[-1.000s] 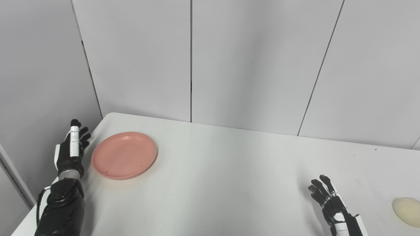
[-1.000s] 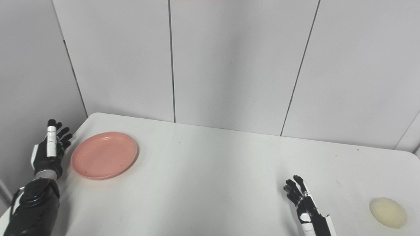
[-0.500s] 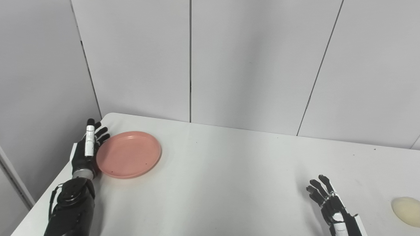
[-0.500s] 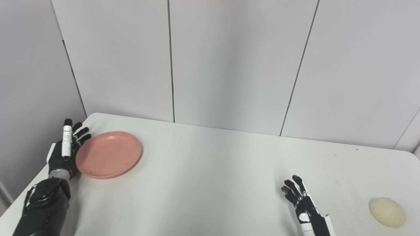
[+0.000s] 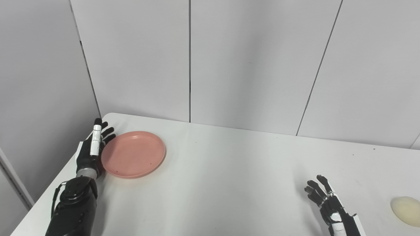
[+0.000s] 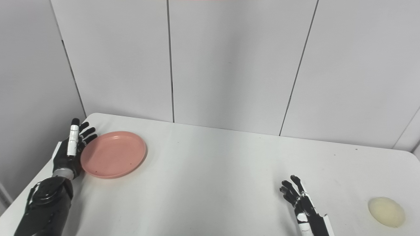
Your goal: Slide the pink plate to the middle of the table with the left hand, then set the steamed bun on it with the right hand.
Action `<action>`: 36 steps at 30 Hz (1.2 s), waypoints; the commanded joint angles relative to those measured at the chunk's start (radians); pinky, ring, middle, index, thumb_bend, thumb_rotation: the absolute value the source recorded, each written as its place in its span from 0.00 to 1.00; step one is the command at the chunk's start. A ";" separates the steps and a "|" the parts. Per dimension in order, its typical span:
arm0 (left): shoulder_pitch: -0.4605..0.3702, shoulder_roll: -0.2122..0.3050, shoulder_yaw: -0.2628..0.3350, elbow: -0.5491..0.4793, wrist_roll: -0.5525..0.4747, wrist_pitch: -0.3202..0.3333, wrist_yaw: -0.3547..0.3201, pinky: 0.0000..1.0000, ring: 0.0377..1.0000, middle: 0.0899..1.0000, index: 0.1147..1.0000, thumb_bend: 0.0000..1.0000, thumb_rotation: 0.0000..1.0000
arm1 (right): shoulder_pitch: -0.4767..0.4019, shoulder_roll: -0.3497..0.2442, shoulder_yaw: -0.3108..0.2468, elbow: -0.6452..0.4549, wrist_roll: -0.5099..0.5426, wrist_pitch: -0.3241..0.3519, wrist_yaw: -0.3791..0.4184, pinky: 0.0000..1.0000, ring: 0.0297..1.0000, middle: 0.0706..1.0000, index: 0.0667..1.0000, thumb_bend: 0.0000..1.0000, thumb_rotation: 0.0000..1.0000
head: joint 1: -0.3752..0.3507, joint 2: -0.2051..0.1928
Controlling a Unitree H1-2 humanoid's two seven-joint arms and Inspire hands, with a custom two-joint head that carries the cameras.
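plate at the far left, left robot hand against its outer rim

the pink plate (image 5: 133, 154) lies flat near the far left corner of the table (image 5: 229, 177), well apart from the table's middle. the left robot hand (image 5: 92, 151) stands just outside the plate's left rim, fingers spread and pointing away from the robot, holding nothing; it looks to be touching the rim, though contact is hard to confirm. so the plate lies directly to the right of that hand, toward the table's middle, and a sideways push to the right should carry it where the task wants it. the plate is round and has no long axis to line up.

the steamed bun (image 6: 386, 212) sits near the right edge of the table, on the near side, to the right of the right robot hand (image 6: 299, 200) and apart from it. that hand is open too, fingers apart, empty, raised just above the table. it is by far the nearer hand to the bun; the left is by far the nearer to the plate.

count: one pink plate, one steamed bun, two robot hands. the bun step looks not yet started.
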 commanded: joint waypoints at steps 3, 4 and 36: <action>-0.021 0.000 -0.024 -0.031 0.012 0.013 -0.030 0.88 0.84 0.84 0.84 0.84 0.93 | 0.041 0.010 0.008 0.030 -0.012 -0.024 -0.006 0.88 0.85 0.86 0.93 0.72 1.00 | -0.001 0.001; -0.020 0.000 -0.027 -0.033 0.012 0.010 -0.033 0.88 0.84 0.84 0.84 0.84 0.93 | 0.041 0.010 0.008 0.029 -0.013 -0.023 -0.005 0.88 0.85 0.86 0.93 0.72 1.00 | -0.001 0.002; -0.010 -0.038 -0.139 -0.119 0.075 -0.027 -0.138 0.86 0.84 0.84 0.86 0.86 0.94 | 0.040 0.016 0.025 0.007 -0.067 -0.020 -0.016 0.87 0.84 0.87 0.93 0.72 1.00 | -0.021 0.009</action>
